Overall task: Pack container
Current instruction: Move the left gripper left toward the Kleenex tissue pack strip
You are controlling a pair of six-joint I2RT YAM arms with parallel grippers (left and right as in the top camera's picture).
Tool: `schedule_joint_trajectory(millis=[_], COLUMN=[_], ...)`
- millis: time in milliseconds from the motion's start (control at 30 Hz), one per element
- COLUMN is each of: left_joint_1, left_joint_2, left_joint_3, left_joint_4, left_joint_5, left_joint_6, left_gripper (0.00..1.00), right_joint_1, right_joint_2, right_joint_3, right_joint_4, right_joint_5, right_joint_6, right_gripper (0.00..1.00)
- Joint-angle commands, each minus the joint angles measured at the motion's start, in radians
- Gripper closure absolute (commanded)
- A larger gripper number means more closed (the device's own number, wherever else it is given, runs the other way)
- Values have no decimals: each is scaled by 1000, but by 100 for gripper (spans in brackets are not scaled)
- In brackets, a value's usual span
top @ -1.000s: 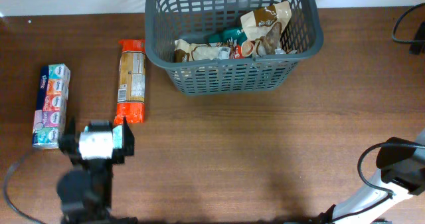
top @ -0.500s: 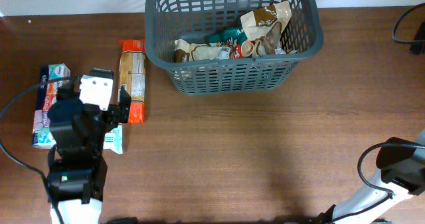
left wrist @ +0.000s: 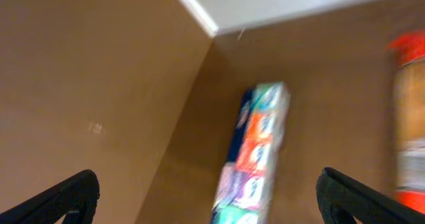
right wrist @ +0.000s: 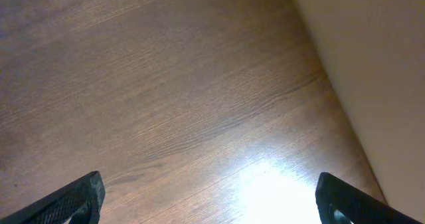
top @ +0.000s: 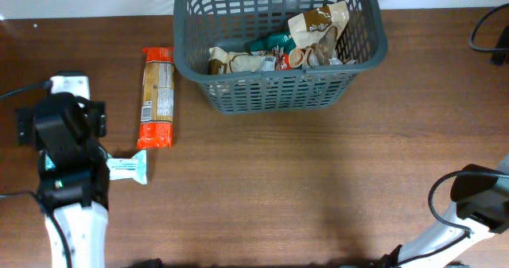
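Leftward and up the table was where my left arm had swung over the last second, away from the small teal packet point(top: 127, 168) and over the multi-coloured tissue pack point(left wrist: 255, 151). My left gripper point(left wrist: 209, 194) hung released, jaws spread wide and holding nothing, with the pack lying lengthways in the gap below them. The wrist view was blurred, so I could not tell how high above the pack I was. The orange cracker packet point(top: 157, 97) lay just beside it, towards the container. My right gripper point(right wrist: 209, 197) had not moved; it was also spread wide and empty, over bare table point(top: 318, 180) at the near right.

The container point(top: 278, 93) stood at the far middle of the table, already holding several packets, well apart from my left gripper.

I judged the risk to be in the descent. Coming down off-centre could push the pack aside instead of straddling it. Gripped near one end, the long pack might droop and catch the container's rim.
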Motion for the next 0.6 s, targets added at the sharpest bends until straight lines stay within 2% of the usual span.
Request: schedule_joint_trajectory(millis=[0,67,200,333,467,567], left_joint_1=[80,124,220,324,399,422], left_joint_2=[90,128,177,209,248,313], left_joint_3=[12,23,85,161,269,355], left_joint_4=[-19,-32,-105,-162,-289,-402], left_joint_5=[-49,-2,286,467,632,692], left_joint_6=[15,3,-51,-59,98,211], left_gripper=[1,1,1,1,1,1], right_joint_1=[-4,-4,-4,-4,-4,-4], right_joint_2=[-8,-8,-8,-8,-8,-8], right_joint_3=[2,2,2,2,2,2], right_joint_4=[3,2,3,3,2,2], right_joint_5=[9,9,9,9,9,9], right_joint_6=[6,6,6,6,6,6], right_gripper=[1,1,1,1,1,1])
